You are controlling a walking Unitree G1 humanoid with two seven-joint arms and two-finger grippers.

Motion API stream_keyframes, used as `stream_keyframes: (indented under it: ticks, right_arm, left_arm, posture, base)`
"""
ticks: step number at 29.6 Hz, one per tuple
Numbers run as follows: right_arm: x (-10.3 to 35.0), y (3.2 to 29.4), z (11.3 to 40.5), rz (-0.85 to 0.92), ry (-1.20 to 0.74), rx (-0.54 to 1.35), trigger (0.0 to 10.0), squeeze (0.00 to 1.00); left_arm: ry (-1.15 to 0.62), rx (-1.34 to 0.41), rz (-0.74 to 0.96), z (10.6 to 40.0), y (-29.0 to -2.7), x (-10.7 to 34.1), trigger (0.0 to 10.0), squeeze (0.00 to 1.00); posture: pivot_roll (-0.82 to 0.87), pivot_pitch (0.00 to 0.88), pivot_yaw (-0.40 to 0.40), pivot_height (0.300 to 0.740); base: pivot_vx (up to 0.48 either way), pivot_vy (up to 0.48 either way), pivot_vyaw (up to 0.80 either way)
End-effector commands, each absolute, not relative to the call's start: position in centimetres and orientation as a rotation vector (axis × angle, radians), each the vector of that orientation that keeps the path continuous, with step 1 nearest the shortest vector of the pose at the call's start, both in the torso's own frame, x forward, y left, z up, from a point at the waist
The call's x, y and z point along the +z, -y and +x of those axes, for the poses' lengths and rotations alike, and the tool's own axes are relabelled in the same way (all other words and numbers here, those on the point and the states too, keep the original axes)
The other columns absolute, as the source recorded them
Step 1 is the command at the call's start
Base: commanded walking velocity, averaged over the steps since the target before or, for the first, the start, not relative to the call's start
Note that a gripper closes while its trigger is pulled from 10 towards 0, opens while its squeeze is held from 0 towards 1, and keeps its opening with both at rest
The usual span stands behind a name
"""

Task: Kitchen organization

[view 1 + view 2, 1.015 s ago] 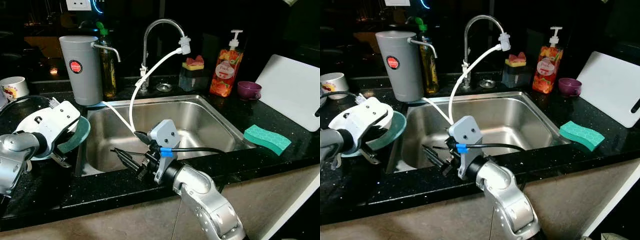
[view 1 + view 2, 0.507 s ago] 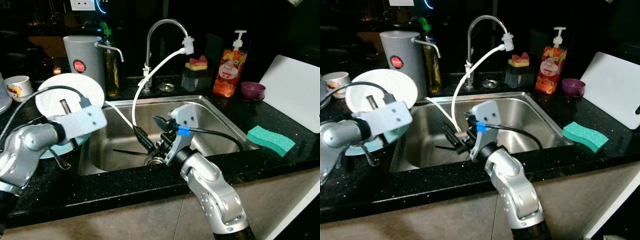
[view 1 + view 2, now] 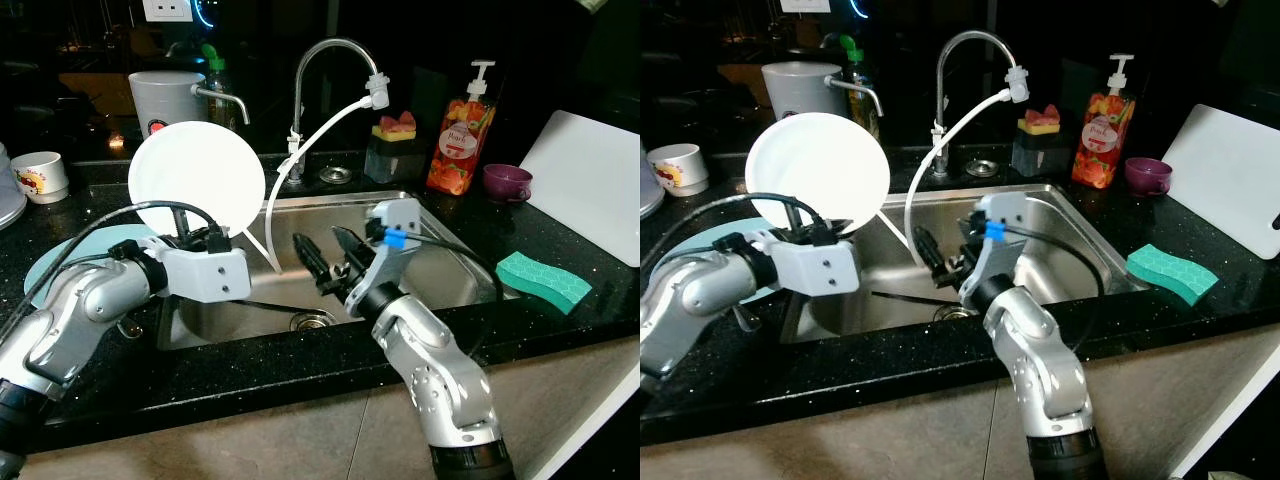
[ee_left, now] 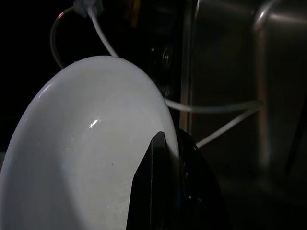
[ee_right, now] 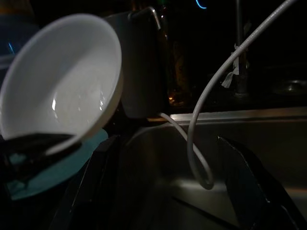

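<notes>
White round ceramic bowl (image 3: 197,178) is up in the air rn, tilted nearly on edge over the front left corner of the stainless steel sink (image 3: 440,250), w/ the left gripper (image 4: 168,158) pinching its lower rim, one black finger on each face. Looks like a thin-rim hold, so imo it's kinda sketchy: glazed bowl = stiff, smooth, prob slippery if wet, and def breakable if it slips onto steel or the black speckled countertop (image 3: 200,370). Not heavy, but held by the edge it wants to swing, so I'd say a deeper bite on the rim, or keeping it closer to upright, would be safer.

Right gripper (image 3: 325,258) hangs over the middle of the sink, fingers spread wide, holding nothing, pointing toward the bowl. Could be lining up to help, can't say.

Just under/behind the bowl there's a flat teal plate (image 3: 60,265) lying on the counter. Behind that, a grey cylindrical water filter w/ a red logo (image 3: 160,95). Chrome gooseneck faucet (image 3: 325,60) at the back w/ a white hose (image 3: 310,140) looping down into the basin. Further right: orange soap pump bottle (image 3: 460,135), small purple cup (image 3: 505,181), green sponge (image 3: 545,280) on the counter edge, white cutting board (image 3: 590,190) at the far right.
</notes>
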State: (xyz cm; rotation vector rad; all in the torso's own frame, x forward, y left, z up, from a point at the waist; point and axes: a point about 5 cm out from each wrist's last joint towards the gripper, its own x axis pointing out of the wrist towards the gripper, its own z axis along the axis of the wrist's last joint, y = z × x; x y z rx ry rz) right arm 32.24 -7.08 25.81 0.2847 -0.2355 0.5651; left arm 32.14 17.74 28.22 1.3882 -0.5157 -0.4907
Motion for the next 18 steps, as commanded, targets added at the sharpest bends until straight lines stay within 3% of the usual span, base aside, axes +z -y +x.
stream_keyframes:
  ticks: [1, 9, 18]
  right_arm:
    - [25.9, 7.3, 32.3, 0.348, 0.22, 0.58, 10.0, 0.0]
    - [26.9, 7.6, 31.9, 0.503, 0.247, 0.64, 10.0, 0.0]
    - [27.0, 7.4, 31.7, 0.519, 0.248, 0.672, 10.0, 0.0]
  left_arm:
    - [0.539, -0.523, 1.399, 31.9, -17.2, 27.5, 10.0, 0.0]
    - [0.652, -0.63, 1.379, 30.9, -15.7, 26.3, 10.0, 0.0]
    - [0.698, -0.714, 1.339, 30.2, -14.2, 25.3, 10.0, 0.0]
  posture:
    - [0.12, 0.067, -0.036, 0.74]
    - [0.12, 0.067, -0.036, 0.74]
    - [0.12, 0.066, -0.036, 0.74]
  base:
    - [0.0, 0.0, 0.0]
    - [0.0, 0.0, 0.0]
    - [0.0, 0.0, 0.0]
